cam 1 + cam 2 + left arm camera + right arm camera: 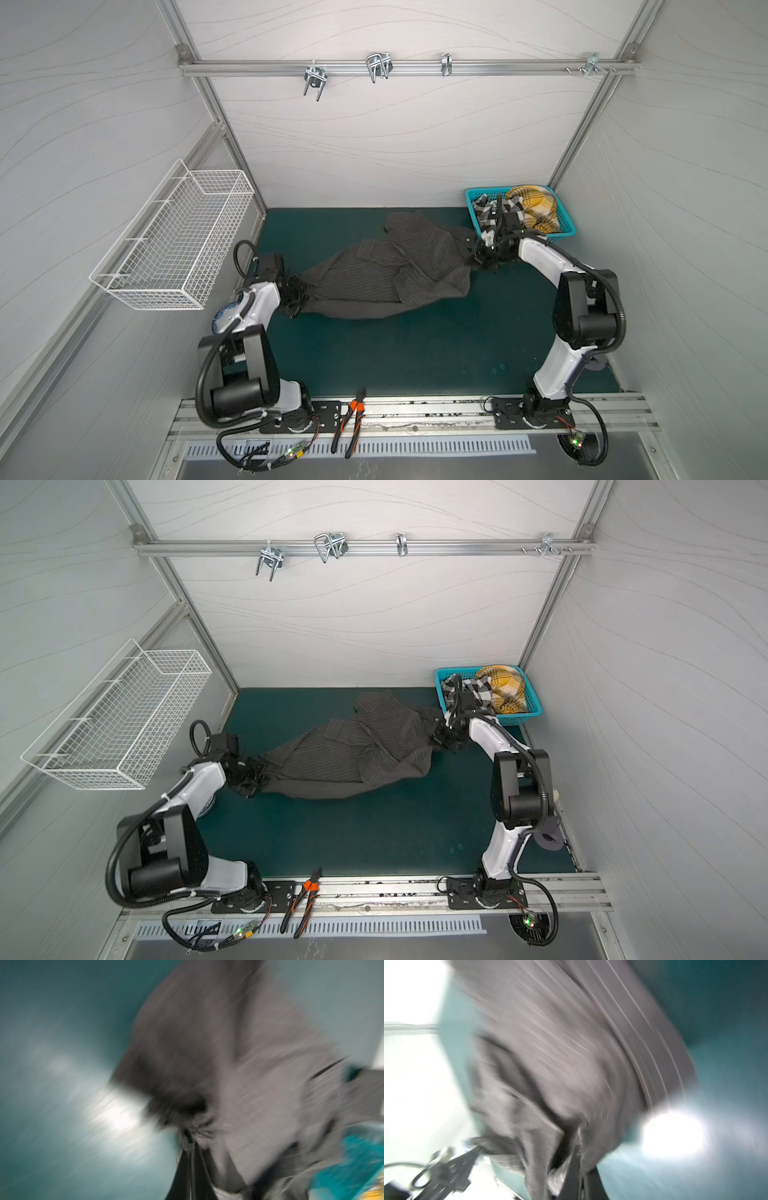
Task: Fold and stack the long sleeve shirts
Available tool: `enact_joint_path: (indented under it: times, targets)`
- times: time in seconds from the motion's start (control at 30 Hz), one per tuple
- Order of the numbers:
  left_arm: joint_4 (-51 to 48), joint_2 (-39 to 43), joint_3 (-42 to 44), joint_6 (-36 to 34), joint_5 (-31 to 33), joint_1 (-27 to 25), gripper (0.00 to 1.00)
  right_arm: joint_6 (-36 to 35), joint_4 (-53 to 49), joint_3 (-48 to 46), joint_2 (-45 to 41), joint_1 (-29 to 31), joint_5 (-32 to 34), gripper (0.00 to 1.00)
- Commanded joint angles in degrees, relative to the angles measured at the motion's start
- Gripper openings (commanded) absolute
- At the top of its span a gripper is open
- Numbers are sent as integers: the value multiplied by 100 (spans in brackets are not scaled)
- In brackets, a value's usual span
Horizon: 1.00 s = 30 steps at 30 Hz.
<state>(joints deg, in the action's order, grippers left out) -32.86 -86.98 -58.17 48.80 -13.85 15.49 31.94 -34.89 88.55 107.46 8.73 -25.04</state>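
The shirt (386, 270) stretches over the mat (415, 353); behind it to the right stands a basket (561, 232) (clothes (532, 203) inside).

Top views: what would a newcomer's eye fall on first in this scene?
The dark striped shirt, stretched across the middle of the green mat between the left gripper and the right gripper, both shut on it. Next, the turquoise basket in the far right corner, holding a yellow checked cloth.

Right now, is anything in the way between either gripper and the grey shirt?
Nothing visible. The left gripper and the right gripper are each shut on an end of the shirt, which is stretched between them. The basket stands close behind the right one.
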Motion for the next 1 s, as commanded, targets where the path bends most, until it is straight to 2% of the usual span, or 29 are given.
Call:
enact_joint_path:
  times: [0.0,0.07,0.13,0.2,0.27,0.3,0.4,0.57,0.67,0.77,0.83,0.93,0.97]
  targets:
    - [827,-743,-2345,838,305,121,0,198,-394,2541,527,-153,-361,0]
    - [557,-1056,-4017,1157,347,165,0,273,-943,4628,929,-289,-515,0]
    - [-116,-1323,-5676,1192,464,160,0,403,-1032,5788,1060,-456,-693,0]
    - [-508,-1399,-6620,1163,455,174,0,699,-636,5597,741,-633,-965,0]
    - [-727,-1164,-6690,1025,498,174,0,745,-290,4714,219,-705,-1091,0]
    - [-765,-980,-6468,943,565,172,0,700,-133,4239,-55,-706,-1083,0]
    - [-636,-276,-4993,848,602,174,0,553,302,2426,-871,-706,-1109,0]
    - [129,928,-1629,737,15,95,0,252,765,-1018,-2245,-701,-764,0]
    - [412,1532,207,376,-87,-97,0,72,690,-2546,-2715,-702,-513,0]
    - [568,1758,1594,99,-129,-271,0,-62,792,-3772,-2849,-691,-203,0]
    - [697,1774,2299,43,-145,-283,0,-144,867,-4244,-2753,-675,-35,0]
    - [628,1672,2784,-67,1,-283,0,-262,828,-4521,-2457,-663,187,0]
    - [633,1632,2871,-72,-4,-288,0,-259,794,-4560,-2372,-641,241,7]
